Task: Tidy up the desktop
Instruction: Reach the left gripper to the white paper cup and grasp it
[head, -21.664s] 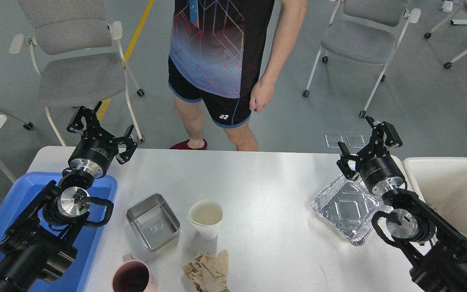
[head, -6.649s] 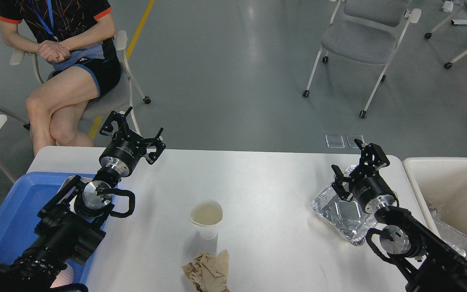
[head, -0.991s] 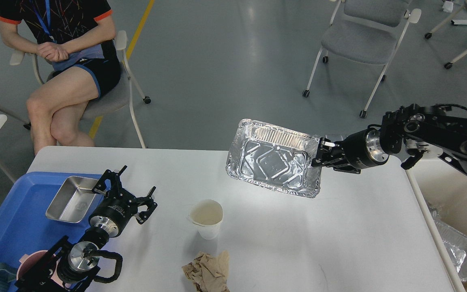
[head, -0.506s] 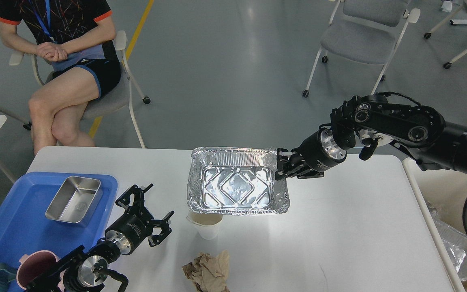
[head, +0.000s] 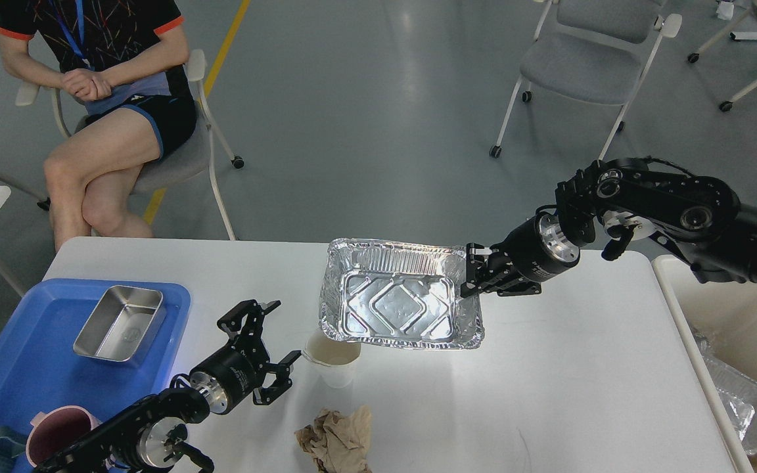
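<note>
shiny foil tray (head: pixel 398 303), crumpled brown paper (head: pixel 337 439)

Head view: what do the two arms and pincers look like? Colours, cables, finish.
Both arms are matte black with round joint housings. Each wrist has a polished silver metal ring behind a black cylindrical body. The left pincer and right pincer have black skeletal linkage fingers. A black cable loops at each wrist; another hangs from the right arm.

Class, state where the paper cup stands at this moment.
In the head view the paper cup stands mid-desktop, between the left gripper and the foil tray.
</note>
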